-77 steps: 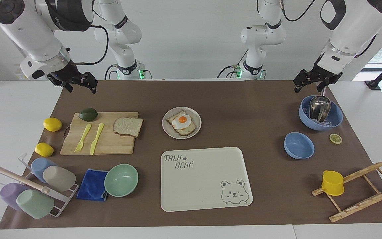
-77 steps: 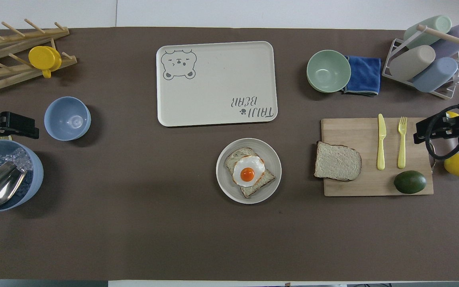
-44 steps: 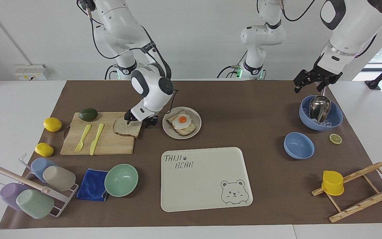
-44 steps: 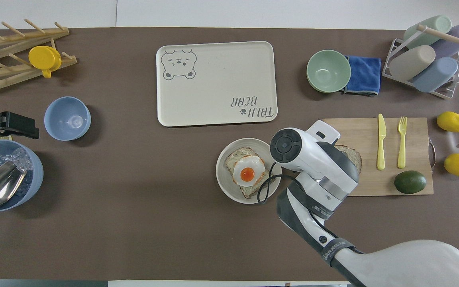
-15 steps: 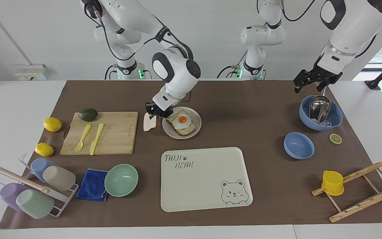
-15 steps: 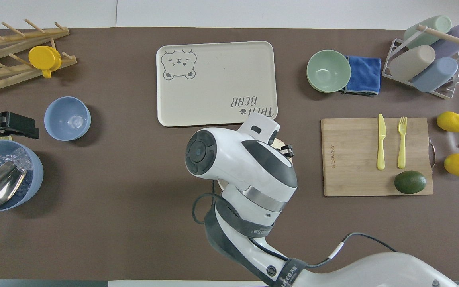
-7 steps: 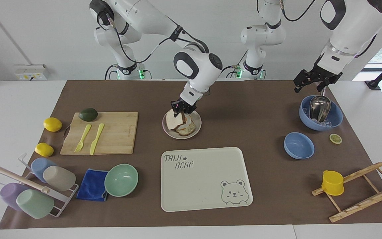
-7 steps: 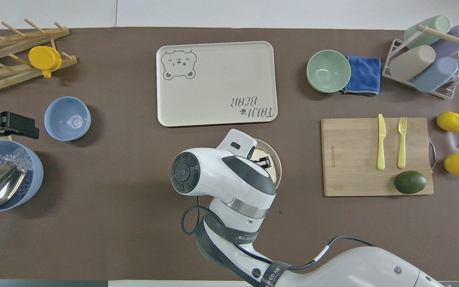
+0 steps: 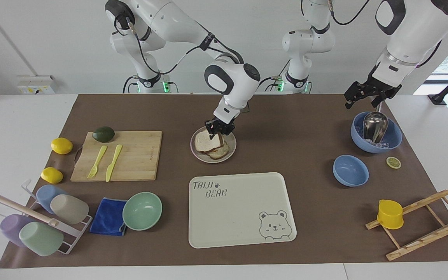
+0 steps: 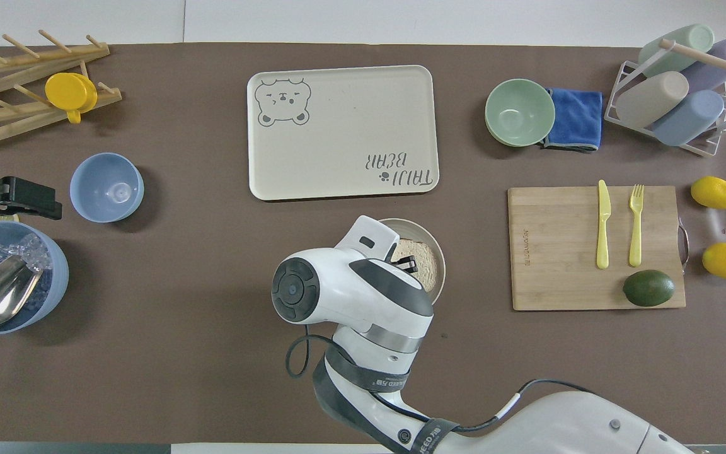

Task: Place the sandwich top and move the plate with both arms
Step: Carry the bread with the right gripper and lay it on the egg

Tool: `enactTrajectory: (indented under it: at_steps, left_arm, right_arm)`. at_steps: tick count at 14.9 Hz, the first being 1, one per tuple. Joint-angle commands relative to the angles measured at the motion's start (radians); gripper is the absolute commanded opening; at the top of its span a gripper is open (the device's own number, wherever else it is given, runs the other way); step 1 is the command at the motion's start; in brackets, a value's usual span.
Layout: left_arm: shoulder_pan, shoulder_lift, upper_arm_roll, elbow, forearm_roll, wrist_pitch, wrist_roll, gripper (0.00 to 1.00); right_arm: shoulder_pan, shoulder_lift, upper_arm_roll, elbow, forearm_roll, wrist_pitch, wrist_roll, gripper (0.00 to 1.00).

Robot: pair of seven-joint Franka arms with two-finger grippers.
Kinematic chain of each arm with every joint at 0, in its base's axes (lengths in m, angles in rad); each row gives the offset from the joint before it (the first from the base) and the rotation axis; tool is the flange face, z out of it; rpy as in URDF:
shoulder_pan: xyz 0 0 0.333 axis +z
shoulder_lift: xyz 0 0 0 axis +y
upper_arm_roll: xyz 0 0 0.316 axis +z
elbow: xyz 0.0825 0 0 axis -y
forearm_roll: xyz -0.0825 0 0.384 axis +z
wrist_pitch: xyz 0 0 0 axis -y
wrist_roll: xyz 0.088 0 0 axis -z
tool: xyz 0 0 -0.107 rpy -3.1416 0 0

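The sandwich top (image 9: 206, 143) lies on the egg toast on the plate (image 9: 232, 149) at the table's middle, slightly raised at the edge nearer the robots. The egg is hidden under it. My right gripper (image 9: 214, 133) is shut on that raised edge, just over the plate. In the overhead view the right arm covers much of the plate (image 10: 440, 258); part of the sandwich top (image 10: 424, 255) and the right gripper (image 10: 406, 263) show. My left gripper (image 9: 362, 103) waits open and empty over the large blue bowl (image 9: 393, 142); it also shows in the overhead view (image 10: 23, 197).
The cream bear tray (image 9: 243, 210) lies just farther from the robots than the plate. A wooden board (image 9: 138, 155) with knife, fork and avocado is toward the right arm's end, near a mint bowl (image 9: 142, 210). A small blue bowl (image 9: 350, 170) is toward the left arm's end.
The right gripper took the bread slice off the board, carried it hanging over to the plate and lowered it onto the egg toast. The left arm has not moved.
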Motion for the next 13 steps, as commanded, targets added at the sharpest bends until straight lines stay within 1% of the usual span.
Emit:
enactTrajectory:
  at_steps: [1,2,3,5,6,7,8,10,12,13]
  left_arm:
    - [0.002,-0.02,0.0,-0.018,0.015,-0.007,0.003,1.0]
    - [0.002,-0.02,0.002,-0.018,0.015,-0.007,0.003,1.0]
    - [0.002,-0.02,0.002,-0.016,0.015,-0.007,0.002,1.0]
    - [-0.006,-0.021,0.002,-0.019,0.015,-0.008,0.0,1.0]
    - [-0.004,-0.023,0.001,-0.021,0.015,-0.01,0.0,1.0]
    - [-0.006,-0.023,0.0,-0.025,0.015,-0.011,0.0,1.0]
    - [-0.007,-0.029,0.002,-0.038,0.015,-0.011,0.0,1.0]
    - [-0.009,-0.034,0.002,-0.05,0.015,-0.007,-0.001,1.0]
    - [-0.006,-0.037,0.001,-0.061,0.013,0.004,-0.004,1.0]
    - [-0.004,-0.04,0.0,-0.068,0.012,0.006,-0.004,1.0]
  right_arm:
    - [-0.019,-0.013,0.015,-0.036,0.013,0.038,0.028,0.22]
    - [-0.019,-0.015,0.015,-0.045,0.013,0.062,0.04,0.32]
    - [-0.019,-0.016,0.015,-0.064,0.013,0.093,0.05,0.38]
    - [-0.019,-0.022,0.015,-0.091,0.014,0.148,0.057,0.6]
    - [-0.019,-0.022,0.015,-0.095,0.014,0.157,0.06,0.66]
    - [-0.018,-0.022,0.015,-0.093,0.013,0.157,0.061,0.8]
    - [-0.015,-0.022,0.017,-0.085,0.016,0.157,0.061,0.88]
    - [-0.002,-0.028,0.015,-0.049,0.063,0.16,0.054,1.0]
    - [-0.007,-0.068,-0.003,-0.004,0.181,0.142,0.042,1.0]
    - [-0.013,-0.109,-0.04,-0.001,0.245,0.125,0.016,1.0]
